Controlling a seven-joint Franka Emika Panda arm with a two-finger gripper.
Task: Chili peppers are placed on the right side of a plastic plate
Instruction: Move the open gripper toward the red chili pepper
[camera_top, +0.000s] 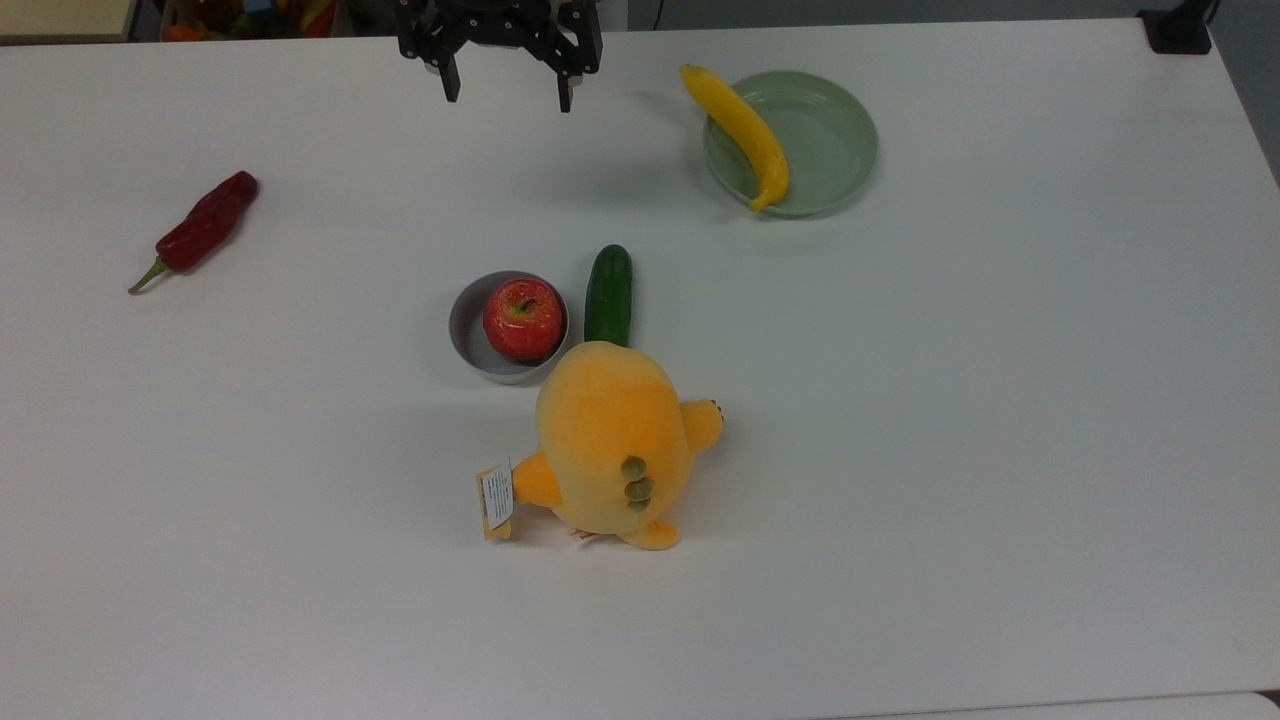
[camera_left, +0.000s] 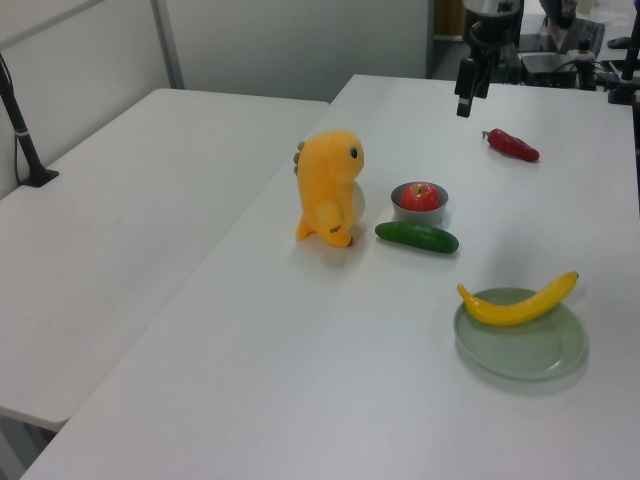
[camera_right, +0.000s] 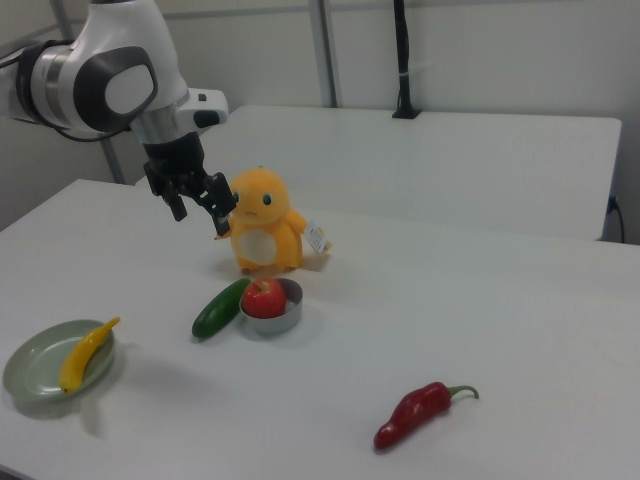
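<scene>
With its jaws (camera_top: 508, 88) hanging wide open and empty above the bench (camera_top: 1000, 450), the arm is needing to straddle the chili pepper (camera_top: 205, 226) crosswise at mid-body before carrying it to the plate (camera_top: 835, 140).

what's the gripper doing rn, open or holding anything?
Gripper: open, fingers spread, holding nothing, above the table. Chili lies untouched on the table, away from it.

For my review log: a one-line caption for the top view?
Open gripper above white table; dark red chili pepper far from pale green plate.
</scene>
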